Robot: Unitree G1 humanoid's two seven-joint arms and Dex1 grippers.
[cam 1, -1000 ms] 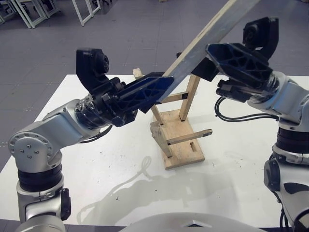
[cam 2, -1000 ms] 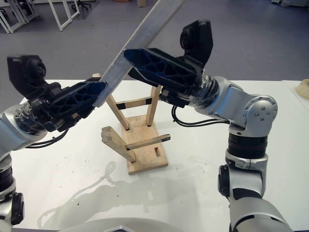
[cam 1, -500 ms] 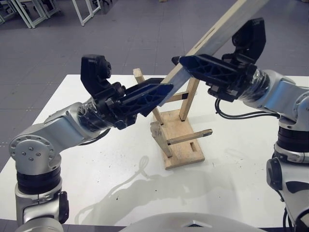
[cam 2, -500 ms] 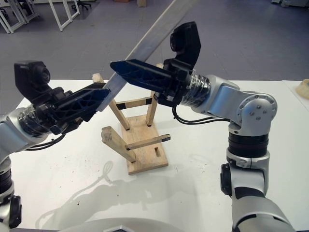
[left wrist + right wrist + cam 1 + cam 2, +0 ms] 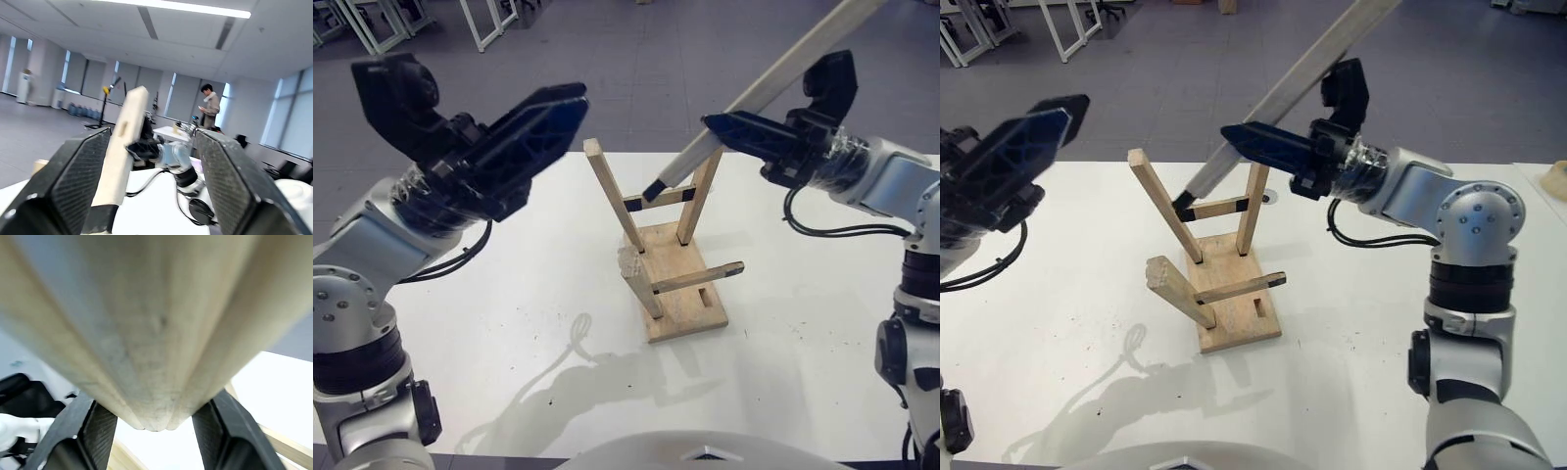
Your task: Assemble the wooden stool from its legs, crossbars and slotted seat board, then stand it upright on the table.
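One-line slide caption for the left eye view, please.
Right gripper holds a long pale wooden bar over the half-built wooden stool on the white table; left gripper open, raised aside.

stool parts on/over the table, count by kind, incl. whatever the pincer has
Seat board: 1
Legs set on the board: 3
Crossbars: 2
Long stick with a black tip, in the right pincer: 1
Total: 7
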